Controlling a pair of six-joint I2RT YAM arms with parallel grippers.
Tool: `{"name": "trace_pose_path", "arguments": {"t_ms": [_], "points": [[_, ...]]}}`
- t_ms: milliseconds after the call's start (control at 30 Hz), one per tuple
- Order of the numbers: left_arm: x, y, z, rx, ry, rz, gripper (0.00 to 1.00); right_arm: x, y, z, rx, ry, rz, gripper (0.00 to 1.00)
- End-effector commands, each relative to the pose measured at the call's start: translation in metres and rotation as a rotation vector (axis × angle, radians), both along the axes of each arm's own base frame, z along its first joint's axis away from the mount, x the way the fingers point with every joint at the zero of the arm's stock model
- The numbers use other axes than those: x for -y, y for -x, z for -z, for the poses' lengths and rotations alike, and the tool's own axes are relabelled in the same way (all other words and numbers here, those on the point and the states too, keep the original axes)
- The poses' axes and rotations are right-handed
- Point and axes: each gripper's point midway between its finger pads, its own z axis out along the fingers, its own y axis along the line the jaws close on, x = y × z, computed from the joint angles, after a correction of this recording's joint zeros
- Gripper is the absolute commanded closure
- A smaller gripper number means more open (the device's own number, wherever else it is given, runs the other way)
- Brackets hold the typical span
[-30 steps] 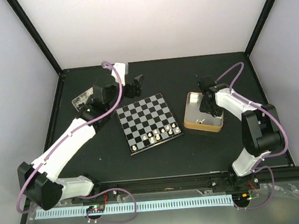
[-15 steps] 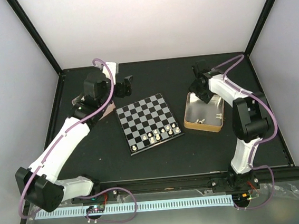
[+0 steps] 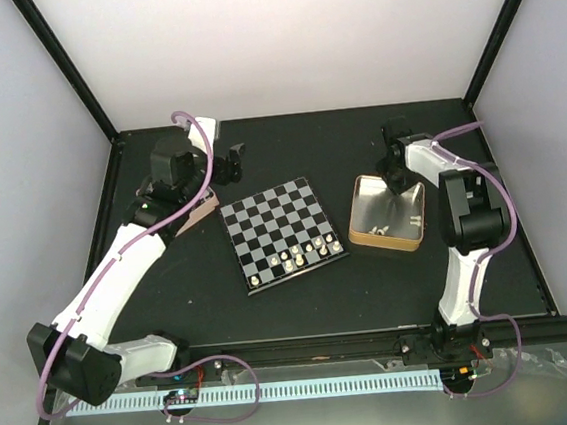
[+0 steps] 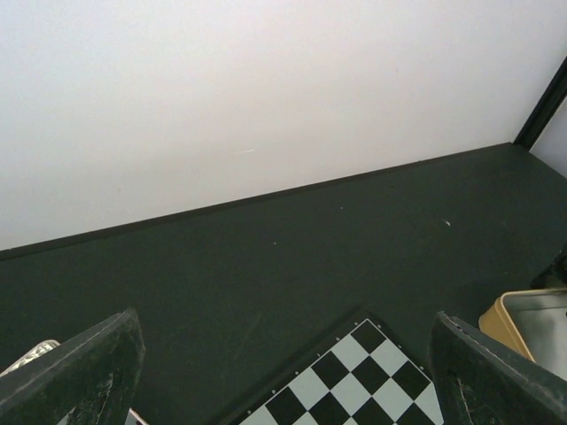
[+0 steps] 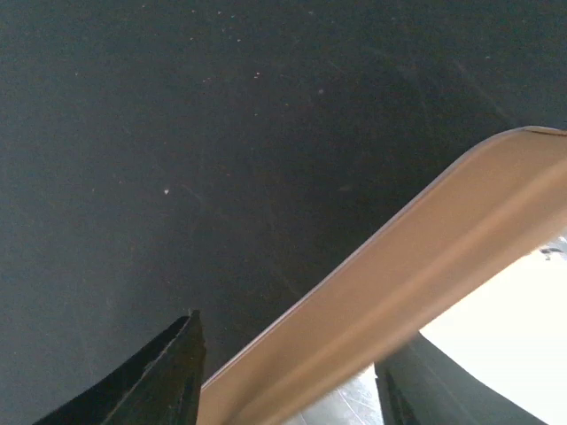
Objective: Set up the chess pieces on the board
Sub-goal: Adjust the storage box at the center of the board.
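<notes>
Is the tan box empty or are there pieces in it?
Not empty: the tan box holds a few small pieces near its front edge.

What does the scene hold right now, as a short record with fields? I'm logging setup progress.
board: centre of the table, turned slightly askew
white pieces: several, on the board's near rows
tan box: right of the board, a few small pieces inside
left fingers: open, nothing between them, near the board's far corner
right fingers: apart, straddling the tan box's rim
</notes>
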Motion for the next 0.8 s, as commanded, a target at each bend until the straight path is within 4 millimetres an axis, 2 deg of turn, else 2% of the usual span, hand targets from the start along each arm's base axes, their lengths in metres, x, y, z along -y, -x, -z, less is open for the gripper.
{"name": "trace_pose_path", "arguments": {"t_ms": [0,100,167,400,567,767], "points": [[-0.005,0.002,0.002,0.001,-0.02,0.013,0.11,0.003,-0.014,-0.008,0.032,0.026,0.002,0.53],[-0.007,0.001,0.004,-0.004,-0.019,0.011,0.11,-0.001,-0.02,-0.006,0.027,0.023,-0.055,0.68],[-0.008,0.0,0.006,-0.007,-0.019,0.008,0.11,-0.004,-0.022,-0.005,0.024,0.022,-0.095,0.72],[-0.008,-0.004,0.013,-0.027,-0.016,0.008,0.11,-0.019,-0.025,-0.012,0.027,0.026,-0.265,0.74],[-0.009,-0.006,0.017,-0.035,-0.018,0.005,0.11,-0.049,-0.02,-0.016,0.019,0.059,-0.477,0.78],[-0.01,-0.008,0.019,-0.045,-0.015,0.002,0.12,-0.075,-0.005,-0.01,-0.03,0.151,-0.709,0.82]]}}
